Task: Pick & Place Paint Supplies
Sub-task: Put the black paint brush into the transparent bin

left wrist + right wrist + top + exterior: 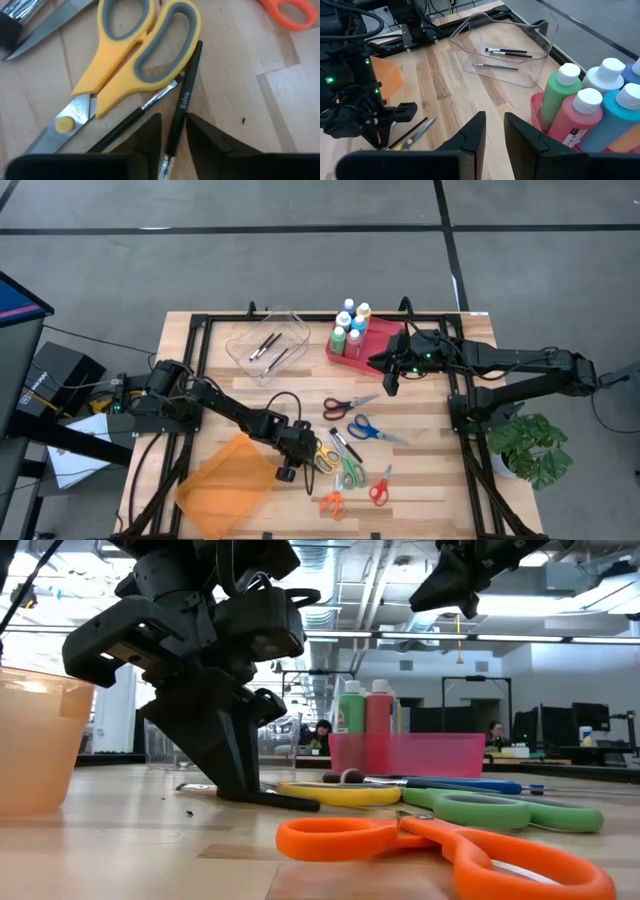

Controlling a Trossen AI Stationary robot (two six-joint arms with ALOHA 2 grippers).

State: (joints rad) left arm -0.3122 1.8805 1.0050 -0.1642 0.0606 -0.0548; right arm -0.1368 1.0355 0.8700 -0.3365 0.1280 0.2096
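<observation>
Paint bottles point(350, 325) with white caps stand upright in a red bin point(382, 333); they also show in the right wrist view point(590, 110) and the low view point(365, 705). My right gripper point(388, 380) point(495, 125) hovers slightly open just beside that bin, touching nothing. My left gripper point(300, 452) point(174, 120) is down on the table next to the yellow scissors point(135, 55), closing on a black paintbrush point(182, 95). A second black brush point(125, 125) lies beside it and runs under one finger. My left gripper has the black paintbrush between its two fingers, on the handle near the metal ferrule point(175, 132). The fingers come from above, pointing down, and lie across the brush. The brush lies flat on the table, its far end point(197, 47) against the yellow scissors' handle.
A clear bin point(268, 345) with brushes in it sits at the far side, and an orange bin point(225, 480) near the left front. Several scissors point(350, 470) lie scattered at the middle front. Paintbrushes lie among them, and a plant point(530, 445) stands to the right.
</observation>
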